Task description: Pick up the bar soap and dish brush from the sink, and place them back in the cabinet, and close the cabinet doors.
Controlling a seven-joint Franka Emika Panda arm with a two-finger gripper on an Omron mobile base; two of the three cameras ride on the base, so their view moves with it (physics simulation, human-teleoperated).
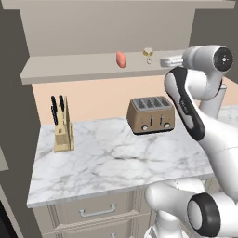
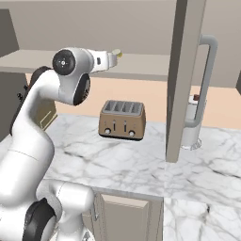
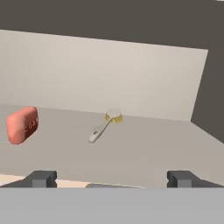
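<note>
A: Status? Where are the parts?

B: Bar soap [image 3: 22, 124] and dish brush [image 3: 105, 124] both lie on the cabinet [image 1: 93, 69] shelf, apart from each other, soap on its edge. Gripper [image 3: 113, 178] sits at the shelf lip with jaws spread wide, pinching nothing.

A: So placing is done?

B: Looks like it. Doors are what's left. One cabinet door [image 2: 183, 80] stands open, edge-on, in the right base view; I can't tell where the other one is.

A: Next move?

B: Pull the hand clear of the shelf, get behind the door's outer face, swing it shut without clipping the toaster [image 1: 151, 115].
</note>
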